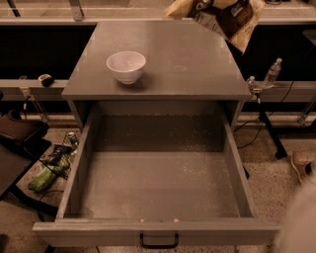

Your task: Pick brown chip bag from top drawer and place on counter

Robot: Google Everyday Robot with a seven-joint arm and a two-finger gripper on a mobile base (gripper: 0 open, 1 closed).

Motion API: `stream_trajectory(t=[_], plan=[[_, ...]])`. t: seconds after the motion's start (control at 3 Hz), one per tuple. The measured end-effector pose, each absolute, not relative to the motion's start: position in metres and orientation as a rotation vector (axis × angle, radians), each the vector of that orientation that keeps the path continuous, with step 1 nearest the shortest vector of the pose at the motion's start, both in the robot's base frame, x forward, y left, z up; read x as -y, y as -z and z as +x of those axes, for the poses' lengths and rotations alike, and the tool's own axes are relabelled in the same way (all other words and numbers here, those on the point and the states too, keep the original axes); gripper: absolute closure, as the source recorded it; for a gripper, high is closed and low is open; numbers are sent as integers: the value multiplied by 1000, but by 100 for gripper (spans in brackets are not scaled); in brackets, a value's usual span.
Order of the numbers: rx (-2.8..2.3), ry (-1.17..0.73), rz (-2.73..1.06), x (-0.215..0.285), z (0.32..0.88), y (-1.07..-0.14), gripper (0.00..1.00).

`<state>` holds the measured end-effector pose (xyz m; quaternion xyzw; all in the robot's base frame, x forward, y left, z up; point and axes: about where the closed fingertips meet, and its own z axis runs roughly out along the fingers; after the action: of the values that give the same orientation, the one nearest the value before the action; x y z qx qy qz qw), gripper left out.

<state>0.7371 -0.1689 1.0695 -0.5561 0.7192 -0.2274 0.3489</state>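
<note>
The brown chip bag (232, 19) hangs in the air above the far right corner of the counter (187, 54), partly cut off by the top edge of the view. My gripper (219, 6) is at the top edge, shut on the bag's upper part; most of it is out of view. The top drawer (158, 183) is pulled fully open below the counter, its speckled floor bare, with a black handle (159, 242) on its front.
A white bowl (126, 65) stands on the counter's left half. A plastic bottle (272, 73) stands on the pale ledge to the right. A green object (47, 175) and cables lie on the floor to the left. A pale blurred shape (301, 227) fills the bottom right corner.
</note>
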Motion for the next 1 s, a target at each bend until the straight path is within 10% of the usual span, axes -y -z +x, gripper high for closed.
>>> stream_trajectory(t=[1.0], plan=[[-1803,653,-1228,185,891,-1020,100]])
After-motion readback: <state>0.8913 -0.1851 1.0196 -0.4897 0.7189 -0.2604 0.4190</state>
